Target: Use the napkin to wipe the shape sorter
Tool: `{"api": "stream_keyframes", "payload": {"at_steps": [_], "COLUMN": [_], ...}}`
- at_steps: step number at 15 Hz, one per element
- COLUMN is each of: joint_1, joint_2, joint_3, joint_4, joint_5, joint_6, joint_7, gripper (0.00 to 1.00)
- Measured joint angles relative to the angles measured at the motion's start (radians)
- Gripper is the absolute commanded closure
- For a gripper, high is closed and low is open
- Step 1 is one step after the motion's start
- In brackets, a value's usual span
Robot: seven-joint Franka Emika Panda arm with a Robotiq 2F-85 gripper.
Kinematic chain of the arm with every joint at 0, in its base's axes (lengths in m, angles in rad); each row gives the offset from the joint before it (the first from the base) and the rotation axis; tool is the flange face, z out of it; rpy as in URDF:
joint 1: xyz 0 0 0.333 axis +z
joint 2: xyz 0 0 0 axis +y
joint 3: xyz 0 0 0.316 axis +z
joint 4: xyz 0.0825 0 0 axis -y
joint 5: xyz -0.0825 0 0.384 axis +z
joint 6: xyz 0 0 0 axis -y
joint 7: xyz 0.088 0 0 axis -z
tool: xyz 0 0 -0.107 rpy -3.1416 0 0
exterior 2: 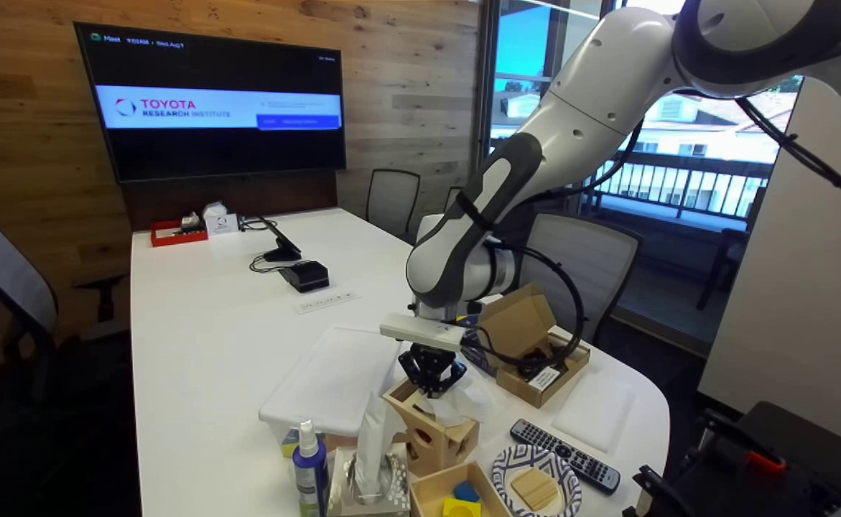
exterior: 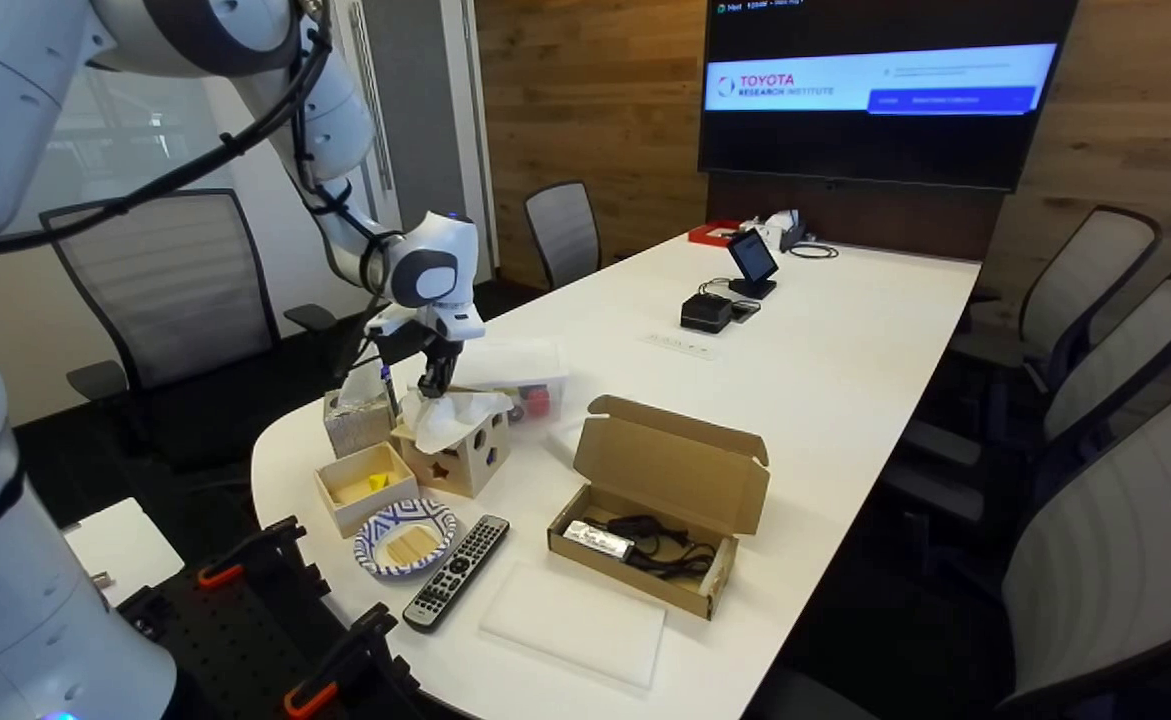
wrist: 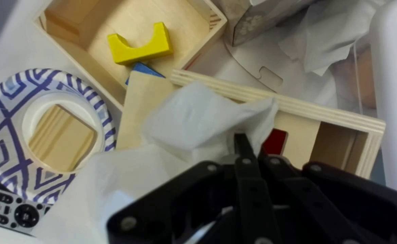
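In the wrist view, the black end effector [wrist: 253, 152] pinches a thin, crumpled white paper napkin [wrist: 191, 125], draped toward nine o'clock over the light-wood cubic shape sorter [exterior: 462, 468]. Wiping seems in hand; next likely calls for a gentle drag to the bare, layered rim at two o'clock. Beyond, between ten and eleven, a smooth, notched yellow block [wrist: 142, 51] lies in a pale wooden tray [wrist: 186, 35].

Shape sorter [wrist: 296, 106] partly hidden by my fingers [wrist: 254, 189] and napkin [wrist: 198, 118], remote [wrist: 12, 210] cut off in wrist view, small print [exterior: 955, 71] on screen [exterior: 885, 90] blurred
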Motion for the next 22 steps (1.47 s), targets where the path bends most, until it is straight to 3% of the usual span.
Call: {"api": "stream_keyframes", "payload": {"at_steps": [8, 16, 22], "joint_1": [0.094, 0.089, 0.109], "joint_2": [-0.061, -0.088, -0.088], "joint_3": [-0.078, -0.075, -0.114], "joint_4": [-0.082, -0.14, -0.141], "joint_5": [-0.059, -0.059, -0.117], "joint_6": [0.072, 0.062, 0.021], "joint_7": [0.171, 0.196, 0.362], "gripper": [1.0, 1.0, 1.0]}}
